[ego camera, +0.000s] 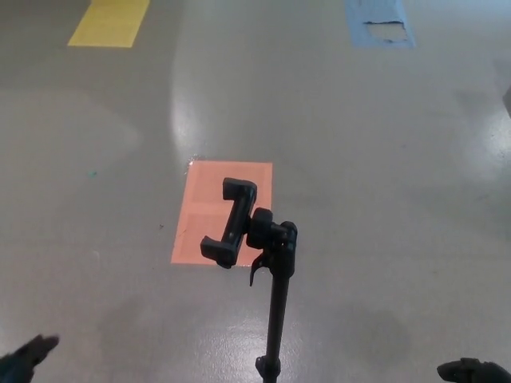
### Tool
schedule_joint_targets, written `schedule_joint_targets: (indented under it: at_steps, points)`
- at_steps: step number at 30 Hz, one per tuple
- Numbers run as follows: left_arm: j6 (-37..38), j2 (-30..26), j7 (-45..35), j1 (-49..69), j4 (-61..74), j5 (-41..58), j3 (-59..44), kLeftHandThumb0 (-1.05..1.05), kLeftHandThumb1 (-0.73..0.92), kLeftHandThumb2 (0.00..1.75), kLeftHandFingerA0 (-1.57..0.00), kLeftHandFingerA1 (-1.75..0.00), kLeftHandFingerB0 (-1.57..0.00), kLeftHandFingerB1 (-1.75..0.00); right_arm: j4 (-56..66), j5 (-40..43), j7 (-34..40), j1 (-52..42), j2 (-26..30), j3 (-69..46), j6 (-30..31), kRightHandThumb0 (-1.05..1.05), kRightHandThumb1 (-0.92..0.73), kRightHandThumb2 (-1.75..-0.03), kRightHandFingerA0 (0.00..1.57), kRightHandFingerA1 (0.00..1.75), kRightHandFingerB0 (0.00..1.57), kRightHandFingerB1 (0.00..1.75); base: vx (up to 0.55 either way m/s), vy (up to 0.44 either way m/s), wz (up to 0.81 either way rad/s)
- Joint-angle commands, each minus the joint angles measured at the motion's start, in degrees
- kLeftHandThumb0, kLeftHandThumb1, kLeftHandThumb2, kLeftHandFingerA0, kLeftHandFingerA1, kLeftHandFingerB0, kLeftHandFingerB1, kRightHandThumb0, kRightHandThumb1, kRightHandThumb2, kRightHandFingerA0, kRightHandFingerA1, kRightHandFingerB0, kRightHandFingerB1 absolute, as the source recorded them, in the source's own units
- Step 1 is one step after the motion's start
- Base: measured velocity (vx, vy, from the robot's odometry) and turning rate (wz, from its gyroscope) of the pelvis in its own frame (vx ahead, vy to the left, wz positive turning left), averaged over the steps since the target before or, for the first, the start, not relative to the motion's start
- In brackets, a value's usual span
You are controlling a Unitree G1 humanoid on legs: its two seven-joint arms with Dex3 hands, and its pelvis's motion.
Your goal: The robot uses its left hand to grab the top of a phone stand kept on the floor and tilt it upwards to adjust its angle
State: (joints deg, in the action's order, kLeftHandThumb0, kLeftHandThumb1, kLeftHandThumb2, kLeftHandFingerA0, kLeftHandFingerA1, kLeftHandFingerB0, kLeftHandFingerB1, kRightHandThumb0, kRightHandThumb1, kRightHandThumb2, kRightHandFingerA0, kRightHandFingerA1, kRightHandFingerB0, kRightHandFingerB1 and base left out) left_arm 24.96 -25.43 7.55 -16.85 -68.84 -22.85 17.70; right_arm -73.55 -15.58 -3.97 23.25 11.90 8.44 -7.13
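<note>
You are looking down at a glossy grey floor [383,159] with soft glare patches. A yellow rectangle [109,21] is marked in the upper left of the frame, a worn blue rectangle [380,22] in the upper right, and an orange-pink rectangle [223,211] lies just left of centre.

The phone stand [277,303] rises from the bottom edge, slightly right of centre: a thin black pole topped by a jointed head, with an empty phone clamp [231,223] jutting to the left over the orange patch. The clamp's two hooked ends sit one above the other.

Judging by its look, the stand is light, rigid and top-heavy on a narrow pole, so it may tip or skid on the smooth floor if you push hard. The clamp is the best hold; the joint behind it is probably stiff, so tilt it up slowly.

Your left hand [24,357] just pokes into the lower left corner, well apart from the stand. Your right hand [473,370] shows at the lower right corner, also well clear. Only a little of either shows, but both are spread. Neither is touching anything.
</note>
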Motion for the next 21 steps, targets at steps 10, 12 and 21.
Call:
schedule_joint_targets:
  at_steps: [10,12,21]
  points:
    - [9.4,-10.7,8.7,-6.0,21.1,-13.4,7.0,-0.83,0.74,1.05,-0.21,-0.46,-0.01,-0.19,-0.3,-0.1,0.2,1.7,0.8,-0.2,-0.3,-0.62,-0.77,-0.63,0.23,0.35,0.26,0.31,0.00,0.000,0.00]
    - [10.1,-12.0,9.6,-7.1,23.8,-15.2,7.4,-0.77,0.71,1.06,-0.18,-0.46,0.00,-0.22,-0.3,-0.4,0.0,2.2,1.0,0.1,-0.1,-0.61,-0.78,-0.63,0.23,0.35,0.25,0.30,0.00,0.000,0.00]
    - [10.3,-13.0,6.8,-8.3,32.7,-16.5,6.9,-0.81,0.88,0.69,-0.24,-0.30,-0.01,-0.19,-0.3,-0.6,0.3,1.6,1.2,0.3,0.1,-0.62,-0.77,-0.63,0.26,0.36,0.26,0.31,0.00,0.000,0.00]
